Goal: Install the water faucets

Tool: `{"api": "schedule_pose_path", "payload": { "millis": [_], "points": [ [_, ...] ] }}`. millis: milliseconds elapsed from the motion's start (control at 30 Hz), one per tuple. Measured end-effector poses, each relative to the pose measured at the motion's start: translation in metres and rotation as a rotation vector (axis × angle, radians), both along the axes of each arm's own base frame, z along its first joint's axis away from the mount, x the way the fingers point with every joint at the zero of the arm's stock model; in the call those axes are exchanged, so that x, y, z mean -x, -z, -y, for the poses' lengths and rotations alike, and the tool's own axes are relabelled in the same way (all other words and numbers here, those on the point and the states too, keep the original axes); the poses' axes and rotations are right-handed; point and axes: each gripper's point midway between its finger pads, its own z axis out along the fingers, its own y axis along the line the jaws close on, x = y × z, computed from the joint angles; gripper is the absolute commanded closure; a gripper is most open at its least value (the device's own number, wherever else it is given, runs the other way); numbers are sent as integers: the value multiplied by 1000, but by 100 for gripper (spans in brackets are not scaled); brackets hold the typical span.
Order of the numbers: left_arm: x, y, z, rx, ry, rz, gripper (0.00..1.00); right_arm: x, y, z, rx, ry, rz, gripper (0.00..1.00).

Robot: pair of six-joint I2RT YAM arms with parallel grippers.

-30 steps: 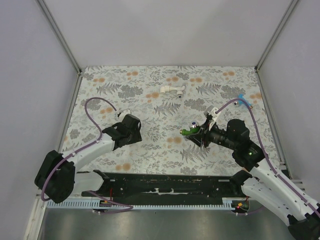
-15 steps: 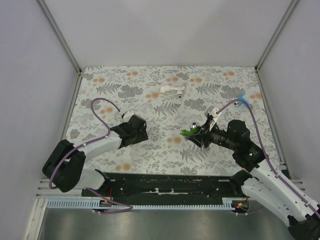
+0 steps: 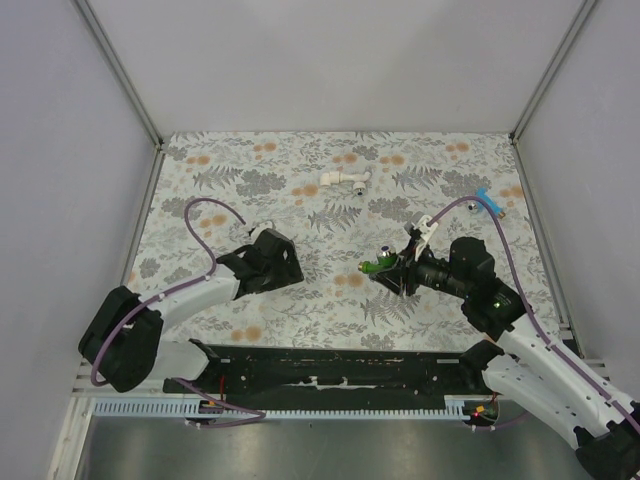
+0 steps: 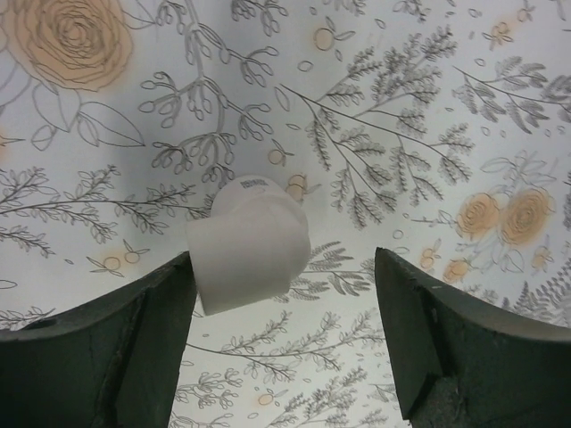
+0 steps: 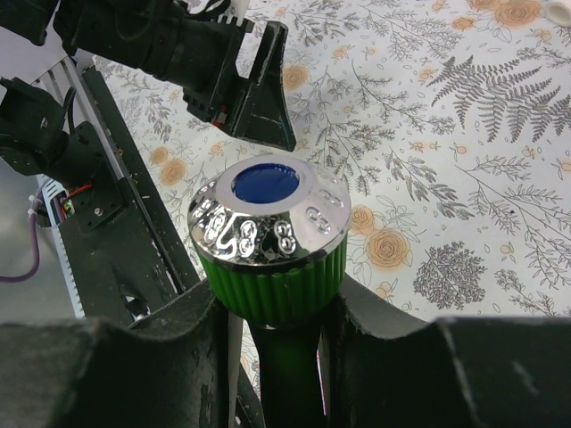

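Right gripper (image 5: 277,361): fingers clamped on the stem of the green faucet (image 5: 272,272). Its chrome cap (image 5: 268,218), blue in the centre, faces the wrist camera. In the top view the faucet sits just off table centre, toward 4 o'clock.

Left gripper (image 4: 282,267): jaws wide apart, gripping nothing. A white elbow fitting (image 4: 250,241) lies between them, just beside the 9 o'clock finger (contact unclear) and clear of the other. This gripper is at 8 o'clock of centre.

A white pipe piece (image 3: 345,179) lies on the flowered table cover (image 3: 450,165) at 12 o'clock, well apart from both grippers.
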Motion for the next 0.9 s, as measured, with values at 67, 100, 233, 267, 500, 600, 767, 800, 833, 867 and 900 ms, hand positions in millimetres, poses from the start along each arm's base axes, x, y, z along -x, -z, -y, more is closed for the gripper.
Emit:
{"api": "schedule_pose_path", "payload": {
  "millis": [67, 100, 233, 267, 500, 600, 767, 800, 833, 867, 900],
  "points": [
    [2, -6, 6, 30, 19, 5, 16, 0, 1, 0, 1, -1, -3, 100],
    [4, -10, 9, 46, 31, 8, 16, 0, 1, 0, 2, -1, -5, 100],
    [10, -16, 18, 89, 67, 6, 16, -1, 5, -1, 10, -1, -19, 100],
    [13, -15, 19, 95, 75, 1, 16, -2, 6, -2, 11, -1, -22, 100],
    [35, -11, 12, 68, 130, -47, 16, -2, 6, -2, 10, -1, -21, 100],
    [33, -28, 3, -16, 199, -36, 15, -2, 6, -2, 10, -1, -21, 100],
    [2, -77, 6, -172, 380, 52, 15, -2, 6, -1, 12, -1, -23, 100],
    [-3, -82, 7, -202, 416, 64, 15, -1, 7, -1, 13, -1, -25, 100],
    [-8, -85, 6, -238, 455, 68, 15, -1, 7, -1, 14, -1, -26, 100],
    [-11, -85, 6, -271, 495, 63, 15, 0, 7, -1, 15, -1, -27, 100],
    [-13, -83, 5, -298, 526, 55, 15, 1, 7, 0, 15, -1, -26, 100]
  ]
}}
